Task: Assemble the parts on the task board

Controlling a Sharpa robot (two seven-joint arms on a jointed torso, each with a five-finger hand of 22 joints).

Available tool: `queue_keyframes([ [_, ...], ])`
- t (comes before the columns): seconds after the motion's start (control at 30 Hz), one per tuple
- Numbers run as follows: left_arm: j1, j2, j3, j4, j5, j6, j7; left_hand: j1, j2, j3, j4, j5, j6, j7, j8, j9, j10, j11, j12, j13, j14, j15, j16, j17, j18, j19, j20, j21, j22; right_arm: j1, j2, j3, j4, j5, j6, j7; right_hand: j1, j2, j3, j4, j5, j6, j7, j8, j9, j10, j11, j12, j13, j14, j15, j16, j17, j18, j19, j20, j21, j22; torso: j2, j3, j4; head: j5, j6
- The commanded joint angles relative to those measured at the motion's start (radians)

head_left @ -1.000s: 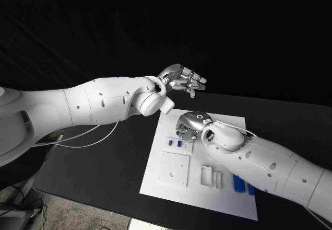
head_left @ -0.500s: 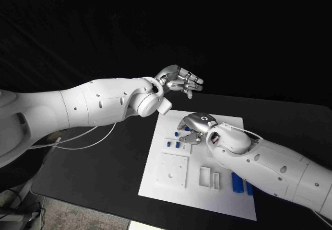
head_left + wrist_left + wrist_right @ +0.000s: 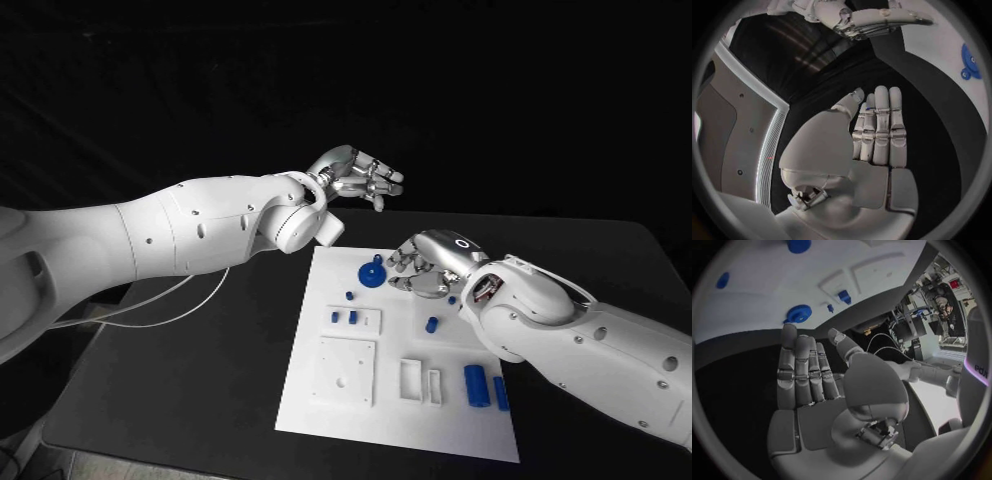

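White and flat, the task board (image 3: 378,385) lies on the black table (image 3: 202,370), bearing raised white blocks and scattered blue parts. Among these is a blue gear (image 3: 372,273) near the board's far edge; two blue cylinders (image 3: 475,379) lie side by side at the near right, and small blue pegs (image 3: 343,318) stand in a block at the left. The left hand (image 3: 358,177) hangs beyond the board, fingers partly curled, holding nothing. The right hand (image 3: 427,263) hovers just beside the gear, fingers partly curled, palm bare.
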Motion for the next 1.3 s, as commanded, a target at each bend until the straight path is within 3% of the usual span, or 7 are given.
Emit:
queue_keyframes([
  [0.03,-0.007,-0.002,0.000,-0.013,0.004,-0.022,0.028,-0.007,0.003,0.000,-0.009,0.000,0.011,-0.001,0.000,0.000,0.004,0.001,-0.005,0.000,0.010,-0.002,-0.020,-0.009,0.000,-0.009,0.002,-0.004,-0.011,0.001,-0.038,0.018,0.030,0.143,-0.015,0.041,-0.007,0.009,0.007,0.002,0.004,0.015,-0.003,0.004,0.002,0.028,-0.009,0.009,0.004,0.002,-0.011,0.003,-0.002,-0.007,0.000,-0.013,0.007,0.001,-0.016,0.0172,-0.0264,-0.019,0.018],
  [0.33,-0.038,-0.013,0.000,-0.031,0.032,-0.008,0.046,-0.015,0.006,-0.005,-0.015,-0.003,0.004,0.001,-0.001,0.000,-0.001,0.003,-0.005,-0.001,0.028,-0.001,-0.053,-0.012,0.000,-0.006,0.003,-0.002,-0.038,0.001,-0.159,0.082,0.067,0.315,0.047,0.065,0.003,0.020,-0.060,0.014,0.022,0.053,-0.022,0.003,0.005,0.114,-0.051,0.108,0.050,0.029,-0.043,0.002,0.003,-0.041,0.022,-0.048,0.011,-0.003,-0.034,0.0376,-0.0517,-0.071,0.052],
  [0.53,-0.056,-0.020,0.000,-0.033,0.041,0.010,0.054,-0.027,0.003,-0.015,-0.004,-0.010,-0.004,0.002,-0.001,0.000,-0.007,0.005,-0.005,-0.001,0.030,0.001,-0.058,-0.008,-0.001,-0.003,0.005,-0.004,-0.063,-0.001,-0.210,0.095,0.063,0.379,0.086,0.058,0.011,0.039,-0.112,0.022,0.022,0.045,-0.025,0.003,0.004,0.093,-0.065,0.219,0.141,0.067,-0.058,0.022,0.030,-0.050,0.051,-0.066,0.038,0.019,-0.041,0.0468,-0.0604,-0.098,0.069],
  [0.7,-0.068,-0.024,0.000,-0.036,0.042,0.021,0.055,-0.024,0.003,-0.022,0.002,-0.015,-0.005,0.002,0.000,0.000,-0.008,0.006,-0.005,-0.001,0.031,0.001,-0.066,-0.004,-0.002,0.001,0.005,-0.001,-0.099,-0.008,-0.234,0.098,0.047,0.387,0.100,0.055,0.017,0.047,-0.120,0.016,0.013,0.045,-0.025,0.003,0.005,0.074,-0.066,0.251,0.182,0.073,-0.060,0.022,0.047,-0.052,0.047,-0.068,0.052,0.040,-0.047,0.0521,-0.0674,-0.103,0.072],
  [0.87,-0.075,-0.023,0.000,-0.037,-0.003,0.036,0.044,-0.016,0.000,-0.024,-0.006,-0.034,-0.005,0.004,0.000,0.000,-0.021,0.010,-0.006,-0.001,0.028,0.003,-0.069,-0.003,-0.002,-0.001,0.006,-0.001,-0.105,-0.016,-0.251,0.098,0.021,0.401,0.090,0.058,0.026,0.055,-0.099,0.004,0.006,0.023,-0.014,0.001,0.001,0.035,-0.054,0.215,0.165,0.054,-0.051,-0.011,0.040,-0.051,0.025,-0.062,0.039,0.036,-0.051,0.0525,-0.0690,-0.114,0.068],
  [1.13,-0.079,0.015,-0.012,-0.046,-0.317,0.053,-0.005,0.029,0.004,-0.009,-0.059,-0.028,-0.003,0.012,-0.005,-0.001,-0.065,0.026,-0.009,-0.003,0.045,0.011,-0.171,-0.049,0.013,-0.026,0.011,0.010,-0.075,-0.030,-0.257,0.099,-0.057,0.594,0.019,0.118,-0.006,0.048,0.047,-0.004,-0.002,-0.033,0.021,0.002,-0.001,-0.071,0.025,-0.012,0.000,0.019,0.003,-0.183,-0.060,-0.013,-0.053,-0.010,-0.018,-0.098,-0.063,0.0497,-0.0736,-0.129,0.054],
  [1.3,-0.080,0.044,-0.022,-0.045,-0.408,0.072,-0.025,0.010,0.006,-0.010,-0.060,-0.029,-0.014,0.013,-0.005,-0.001,-0.078,0.029,-0.009,-0.003,0.082,0.008,-0.185,-0.043,0.020,-0.015,0.011,0.019,-0.049,-0.034,-0.253,0.099,-0.094,0.638,0.025,0.140,-0.002,0.022,0.082,-0.014,0.018,-0.020,0.016,0.003,0.000,-0.034,0.016,-0.031,-0.001,0.091,-0.010,-0.188,-0.068,0.000,0.000,-0.014,0.009,-0.147,-0.065,0.0481,-0.0780,-0.129,0.049],
])
